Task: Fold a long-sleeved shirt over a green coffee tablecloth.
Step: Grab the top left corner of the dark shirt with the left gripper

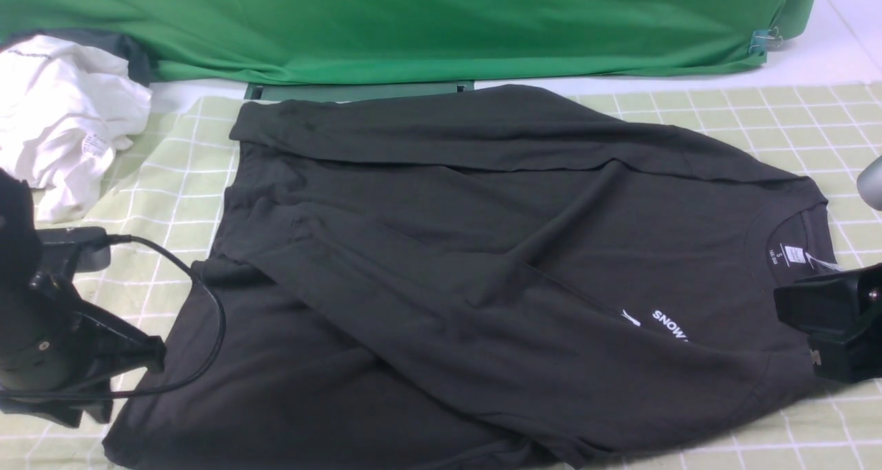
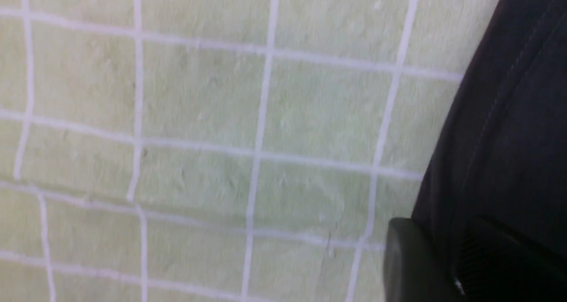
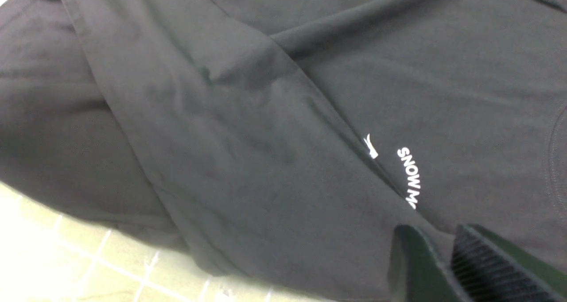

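Note:
The black long-sleeved shirt [image 1: 482,249] lies spread on the green coffee tablecloth [image 1: 758,118], collar to the right, with both sleeves laid across its body. The nearer sleeve covers part of the white "SNOW" print [image 1: 670,325]. My right gripper [image 1: 782,303] sits at the shoulder beside the collar. In the right wrist view [image 3: 436,235] the shirt lies below its empty jaws. My left gripper [image 1: 155,353] is at the hem's near left edge. In the left wrist view [image 2: 443,231] the dark hem [image 2: 509,138] runs in between the fingers over the tablecloth [image 2: 199,116].
A crumpled white garment [image 1: 62,118] lies at the back left. The deep-green backdrop [image 1: 413,22] hangs along the far side. A black cable [image 1: 207,298] loops from the left arm over the shirt's hem edge. A grey object [image 1: 872,180] shows at the right edge.

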Tool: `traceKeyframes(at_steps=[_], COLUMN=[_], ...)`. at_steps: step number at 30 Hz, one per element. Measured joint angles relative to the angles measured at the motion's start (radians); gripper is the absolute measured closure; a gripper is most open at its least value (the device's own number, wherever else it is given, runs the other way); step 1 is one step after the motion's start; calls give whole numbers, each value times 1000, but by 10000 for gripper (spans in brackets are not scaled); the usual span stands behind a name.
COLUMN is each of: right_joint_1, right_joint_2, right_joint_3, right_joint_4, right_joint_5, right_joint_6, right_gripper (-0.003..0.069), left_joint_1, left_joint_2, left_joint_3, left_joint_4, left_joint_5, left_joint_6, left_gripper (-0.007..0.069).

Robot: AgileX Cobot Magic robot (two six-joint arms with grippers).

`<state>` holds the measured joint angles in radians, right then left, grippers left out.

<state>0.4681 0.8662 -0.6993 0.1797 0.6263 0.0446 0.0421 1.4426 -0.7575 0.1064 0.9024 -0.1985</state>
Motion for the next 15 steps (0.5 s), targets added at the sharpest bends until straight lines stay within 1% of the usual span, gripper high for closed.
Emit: traceKeyframes(at_steps=[4,5,6,7,9,12,13,14,15], right_joint_1=[0,0,0,0,0,0,0,0,0], right_joint_2=[0,0,0,0,0,4,16,18,25], right_joint_3=[0,0,0,0,0,-11,-40,-44,-69], right_joint_4=[8,8,9,9,15,24,29,30,31], right_joint_5=[1,1,2,3,3,20,73,80,120], right_joint_6=[0,0,0,0,0,-5,-34,-45,-57], right_gripper=[519,519,517,515,515,514,514,514,514], left_joint_1=[1,1,2,2,2,2,2,2,2], left_joint_2=[5,6,20,30,52,77,89,90,94], left_joint_3=[65,68,86,94,96,98,98,98,98], left_joint_4=[-11,-13,-23,-29,-41,-69,-106,-106,-119], left_joint_5=[-117,-117,-142,-154,-158,-159,-161,-161,-161], left_joint_6=[9,9,16,18,20,36,70,70,82], left_gripper=[215,215,154,116,95,113,174,184,239])
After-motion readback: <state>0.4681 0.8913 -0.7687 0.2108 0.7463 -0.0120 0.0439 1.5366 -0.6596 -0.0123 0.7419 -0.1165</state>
